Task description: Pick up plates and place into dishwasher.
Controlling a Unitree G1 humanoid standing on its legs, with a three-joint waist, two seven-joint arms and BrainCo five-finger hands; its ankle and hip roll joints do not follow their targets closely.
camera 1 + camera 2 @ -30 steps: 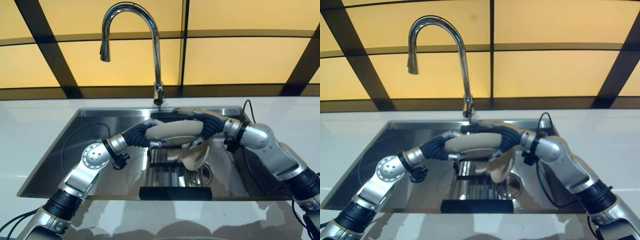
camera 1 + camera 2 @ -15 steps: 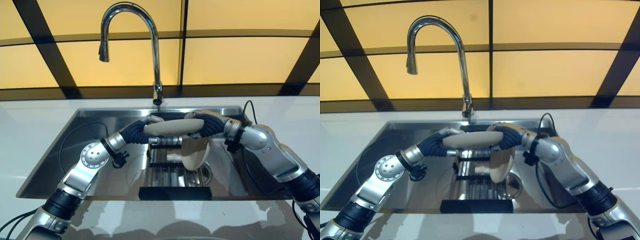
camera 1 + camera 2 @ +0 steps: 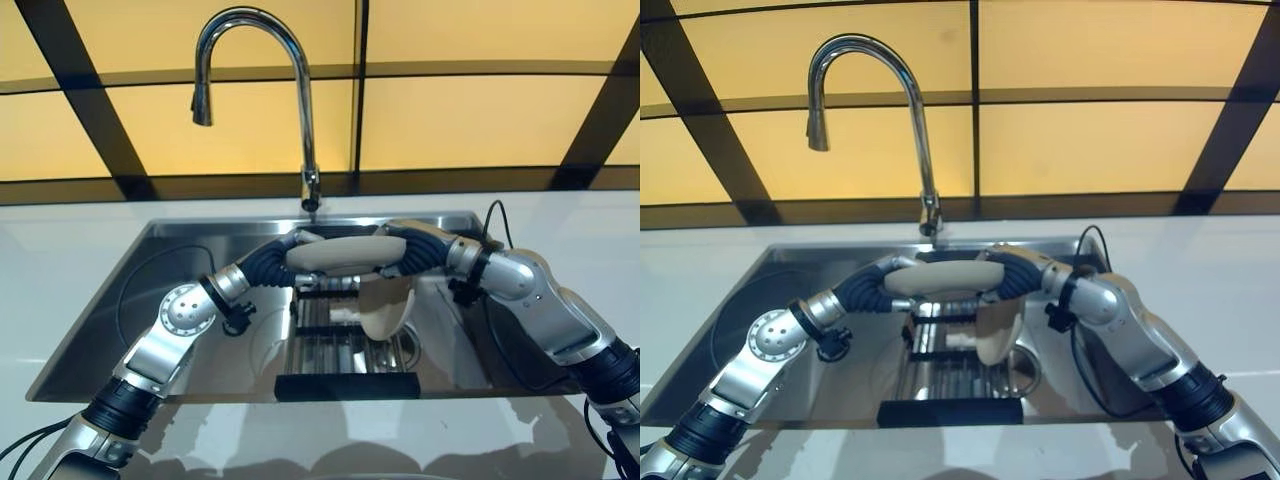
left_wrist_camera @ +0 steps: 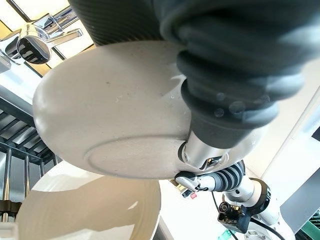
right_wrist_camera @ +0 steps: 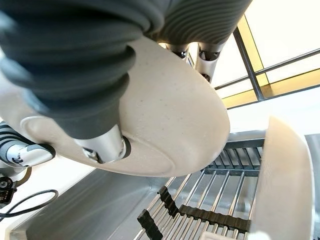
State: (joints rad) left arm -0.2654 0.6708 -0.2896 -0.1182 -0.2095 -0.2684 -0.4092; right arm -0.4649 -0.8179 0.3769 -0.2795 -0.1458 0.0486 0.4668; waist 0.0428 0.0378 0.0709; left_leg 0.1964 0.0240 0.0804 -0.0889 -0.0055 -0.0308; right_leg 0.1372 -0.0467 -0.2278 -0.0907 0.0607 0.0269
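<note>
Left eye view: both hands are clamping 1 beige plate (image 3: 345,255) above the sink (image 3: 120,320).
Left hand (image 3: 292,250) and right hand (image 3: 400,252) are pinching opposite rims over the rack (image 3: 335,345), beside a second plate (image 3: 385,305) standing there; uneven pull risks dropping it. Since 1 second ago, the held plate is sitting higher and flatter.

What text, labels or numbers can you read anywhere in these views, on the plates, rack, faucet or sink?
None readable.
Held plate, gripped between the left hand and right hand: plain, no print.
Second plate standing in the rack: plain.
Faucet and sink: no markings visible.
</note>
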